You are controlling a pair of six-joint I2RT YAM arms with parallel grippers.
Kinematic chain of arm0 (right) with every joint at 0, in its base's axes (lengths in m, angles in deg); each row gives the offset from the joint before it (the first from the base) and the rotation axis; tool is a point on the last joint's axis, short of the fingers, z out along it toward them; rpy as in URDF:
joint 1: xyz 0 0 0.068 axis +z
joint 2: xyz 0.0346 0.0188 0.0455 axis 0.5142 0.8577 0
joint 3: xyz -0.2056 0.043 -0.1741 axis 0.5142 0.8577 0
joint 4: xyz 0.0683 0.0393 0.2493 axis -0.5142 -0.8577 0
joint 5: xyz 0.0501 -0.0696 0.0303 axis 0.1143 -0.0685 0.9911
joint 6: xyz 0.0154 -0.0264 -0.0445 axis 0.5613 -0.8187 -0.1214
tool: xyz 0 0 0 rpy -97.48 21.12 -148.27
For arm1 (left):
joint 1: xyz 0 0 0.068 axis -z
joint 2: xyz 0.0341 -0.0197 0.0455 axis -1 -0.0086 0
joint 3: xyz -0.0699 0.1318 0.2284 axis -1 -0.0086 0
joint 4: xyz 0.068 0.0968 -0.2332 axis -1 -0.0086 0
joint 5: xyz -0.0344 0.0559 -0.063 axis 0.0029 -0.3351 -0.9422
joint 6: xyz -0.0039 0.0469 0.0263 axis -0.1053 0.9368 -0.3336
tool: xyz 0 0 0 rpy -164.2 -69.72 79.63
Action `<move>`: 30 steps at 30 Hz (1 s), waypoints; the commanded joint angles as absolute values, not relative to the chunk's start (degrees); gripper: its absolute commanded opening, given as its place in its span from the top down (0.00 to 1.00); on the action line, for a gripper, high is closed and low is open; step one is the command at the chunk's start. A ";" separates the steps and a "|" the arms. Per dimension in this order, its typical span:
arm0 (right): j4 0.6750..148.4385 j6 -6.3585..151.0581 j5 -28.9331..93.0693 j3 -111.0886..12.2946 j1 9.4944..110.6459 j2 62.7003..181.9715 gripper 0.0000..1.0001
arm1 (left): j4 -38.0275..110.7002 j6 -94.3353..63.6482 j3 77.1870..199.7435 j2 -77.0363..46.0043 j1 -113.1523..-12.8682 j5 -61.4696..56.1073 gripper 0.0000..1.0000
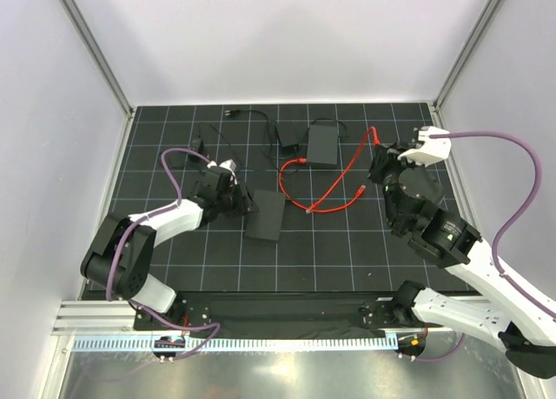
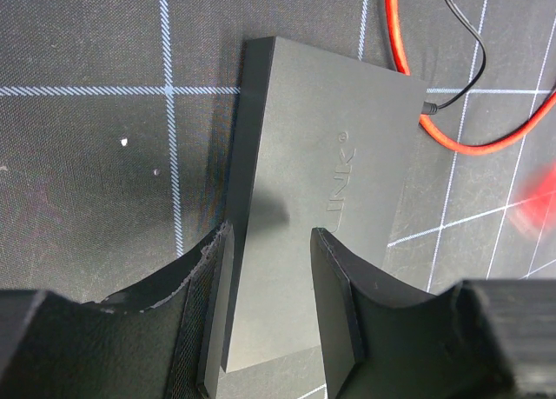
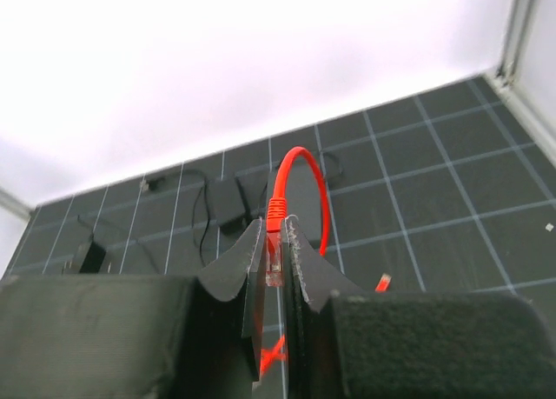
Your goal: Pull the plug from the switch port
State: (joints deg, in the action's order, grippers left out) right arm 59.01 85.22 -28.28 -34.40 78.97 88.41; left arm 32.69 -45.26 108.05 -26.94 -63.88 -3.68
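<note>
Pinching red plug [image 3: 275, 242], right gripper [image 3: 274, 229] aloft.

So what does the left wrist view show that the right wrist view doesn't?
Only the left wrist view: the black switch close up, with lettering on its top face, and the left gripper with its jaws apart over the switch's near end.
Only the right wrist view: the right gripper shut on the red plug, which sits in no port, plus a black adapter farther back and the white wall.
Both: the red cable and the black gridded mat.
</note>
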 commanded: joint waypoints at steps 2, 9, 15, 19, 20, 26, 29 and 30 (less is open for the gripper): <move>65.40 79.16 -34.37 -39.84 76.75 91.52 0.99 | 32.92 -44.11 109.54 -27.38 -63.85 -4.53 0.55; 58.28 86.36 -23.75 -46.44 57.97 98.90 0.99 | 32.56 -43.84 110.07 -27.83 -63.85 -4.97 0.55; 58.80 93.21 -9.25 -47.77 42.92 103.57 0.99 | 32.65 -43.84 109.80 -27.56 -63.85 -5.05 0.55; 60.73 99.54 -1.60 -47.50 31.68 106.29 0.99 | 32.74 -43.84 109.98 -27.91 -63.85 -5.14 0.55; 61.52 101.81 -0.54 -46.28 29.12 106.90 0.99 | 32.74 -43.84 109.98 -27.91 -63.85 -5.14 0.55; 69.96 109.39 2.10 -32.86 21.37 104.37 0.99 | 32.74 -43.67 110.07 -27.82 -63.85 -5.23 0.55; 70.41 111.06 -1.05 -25.65 20.84 101.38 0.99 | 33.00 -43.67 109.89 -27.74 -63.93 -5.32 0.55; 70.84 111.32 -1.41 -23.70 20.66 100.07 0.99 | 33.09 -43.75 109.72 -27.65 -63.85 -5.32 0.55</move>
State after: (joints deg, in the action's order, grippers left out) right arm 66.70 107.16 -0.28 -28.68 21.10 103.93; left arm 32.25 -45.02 108.21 -27.83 -63.88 -4.62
